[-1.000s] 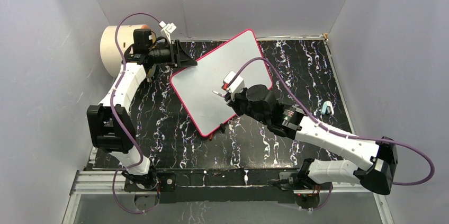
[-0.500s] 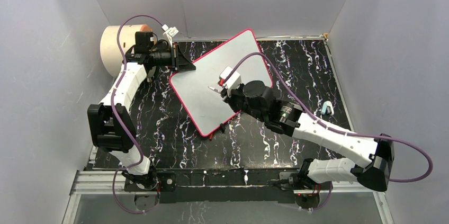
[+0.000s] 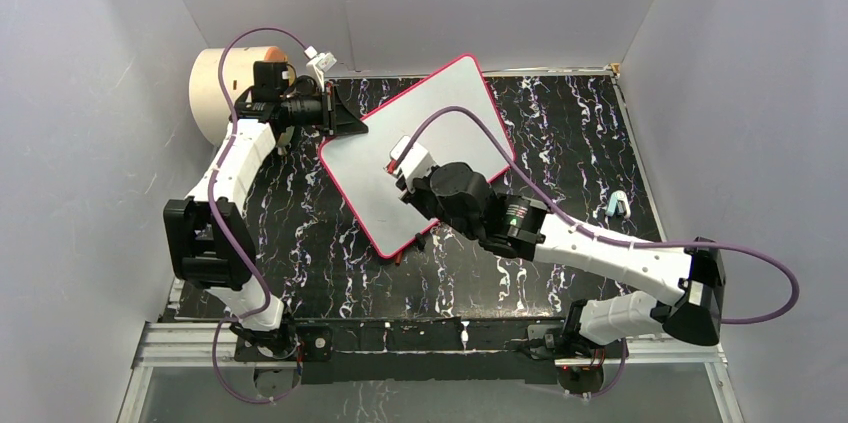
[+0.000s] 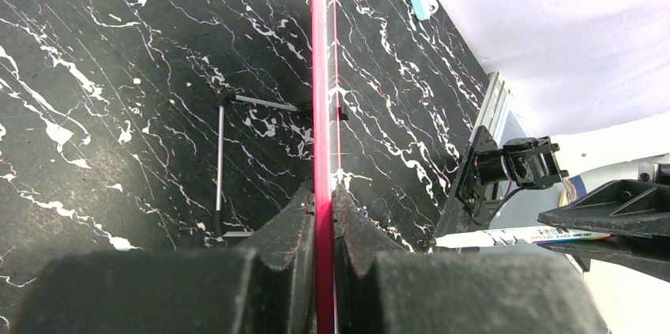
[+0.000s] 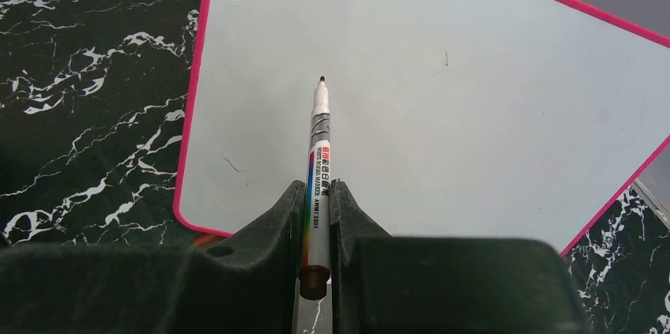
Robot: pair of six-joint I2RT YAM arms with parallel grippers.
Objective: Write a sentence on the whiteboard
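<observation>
The whiteboard [image 3: 440, 113] lies tilted on the black marble table, white with a pink-red rim. My left gripper [image 3: 350, 121] is shut on its left rim, seen edge-on in the left wrist view [image 4: 321, 73] between my jaws [image 4: 322, 190]. My right gripper [image 5: 317, 192] is shut on a whiteboard marker [image 5: 319, 152], tip pointing at the board's face [image 5: 474, 129]. I cannot tell whether the tip touches. In the top view that gripper [image 3: 403, 181] hovers over the board's left-middle. No sentence shows; only two tiny faint marks.
A cream cylinder [image 3: 215, 93] stands at the back left behind the left arm. A small light-blue object [image 3: 617, 205] lies at the right of the table. A thin metal rod [image 4: 220, 152] lies under the board. Grey walls close in on three sides.
My right gripper has moved left across the board with the marker, its arm stretching further over the table. The left gripper and the board have stayed put.
</observation>
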